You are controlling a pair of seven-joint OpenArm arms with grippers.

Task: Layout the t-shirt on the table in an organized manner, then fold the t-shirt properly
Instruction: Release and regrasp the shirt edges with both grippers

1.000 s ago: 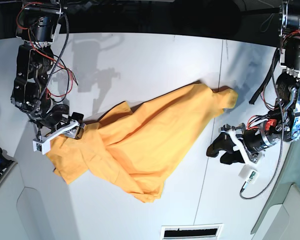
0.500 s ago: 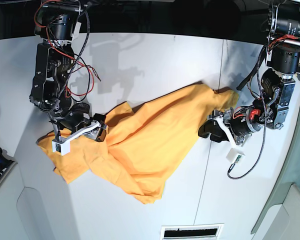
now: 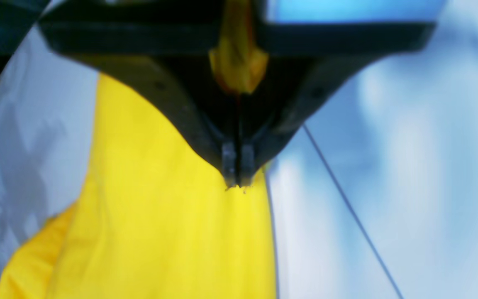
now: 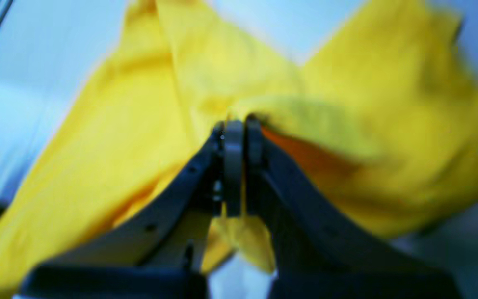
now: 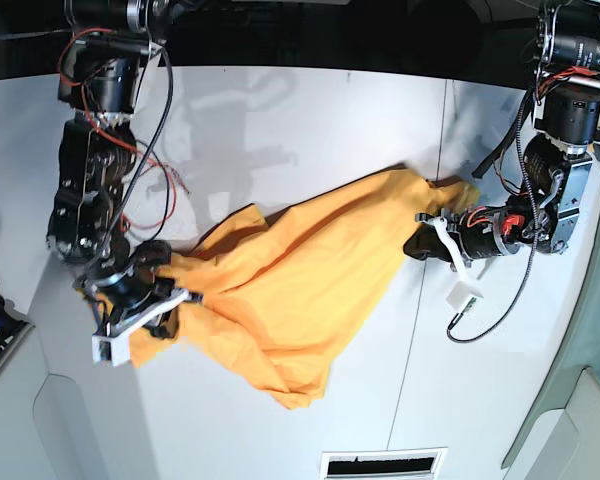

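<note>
The orange-yellow t-shirt (image 5: 290, 280) lies crumpled in a long diagonal heap across the white table (image 5: 280, 130). At the shirt's upper right end, my left gripper (image 5: 422, 240) is shut just above the cloth. In the left wrist view its jaws meet at the tip (image 3: 235, 182), with nothing pinched between them. My right gripper (image 5: 168, 290) is shut on the shirt's lower left edge. The right wrist view, though blurred, shows that gripper (image 4: 237, 124) closed on bunched t-shirt (image 4: 347, 108) fabric. No print shows.
A thin dark seam line (image 5: 420, 290) crosses the table just right of the shirt. A vent slot (image 5: 385, 463) sits at the front edge. Red and black cables (image 5: 140, 170) hang from the arm on the view's left. The table edge steps inward at both front corners.
Both grippers went from open to shut, the right one on the t-shirt. The right gripper drew the lower left edge toward the front. The left gripper moved in over the upper right end.
</note>
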